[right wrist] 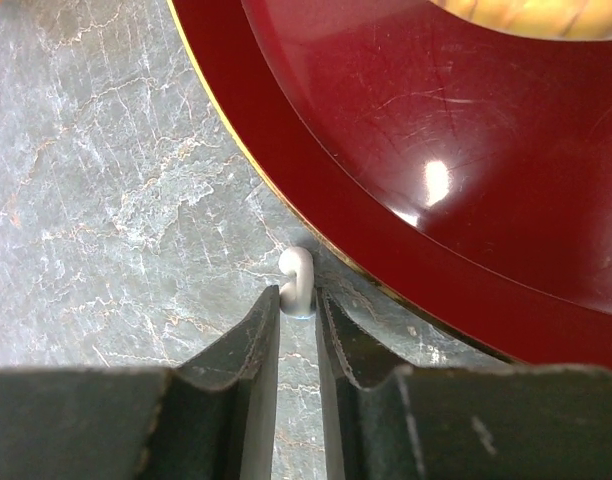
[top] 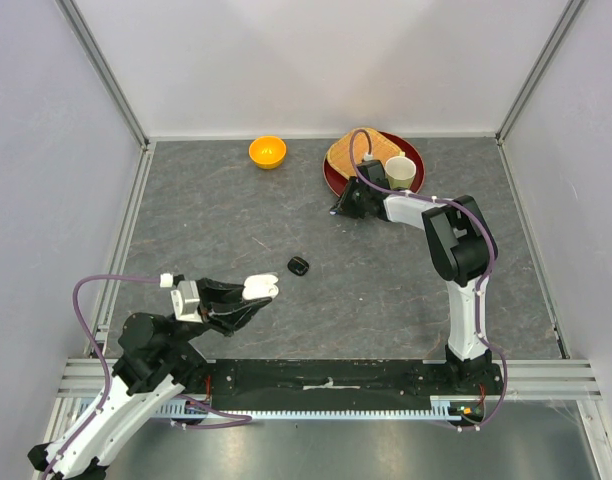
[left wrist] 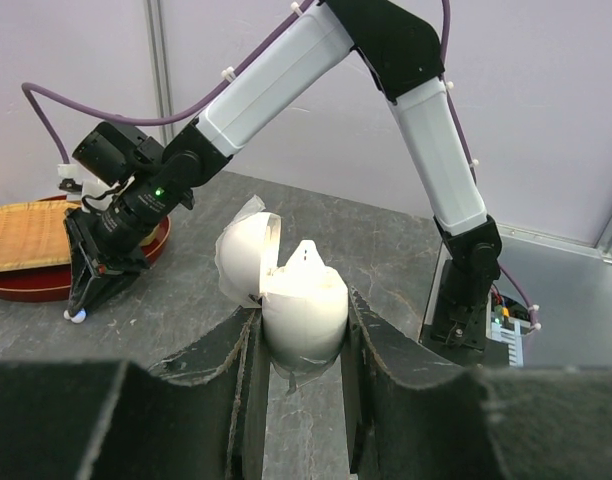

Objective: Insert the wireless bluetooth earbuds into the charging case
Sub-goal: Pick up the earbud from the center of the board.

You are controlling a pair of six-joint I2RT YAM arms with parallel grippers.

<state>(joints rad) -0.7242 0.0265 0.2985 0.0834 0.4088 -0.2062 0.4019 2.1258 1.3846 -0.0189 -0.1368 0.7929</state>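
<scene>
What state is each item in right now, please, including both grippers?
white charging case: lid open, clamped upright.
left gripper: shut on white charging case.
white earbud: pinched, outside the case.
right gripper: shut on white earbud.
black case: lying free, lid unclear.
cup: upright.
orange bowl: upright.

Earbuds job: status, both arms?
Left gripper shut on open white case. Right gripper pinching white earbud on table, beside red plate rim. Between arms: black item.

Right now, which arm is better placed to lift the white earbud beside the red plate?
Right. The right gripper is pinching the white earbud, which lies on the table against the red plate rim. The left gripper is across the table, shut on the open white charging case.
</scene>
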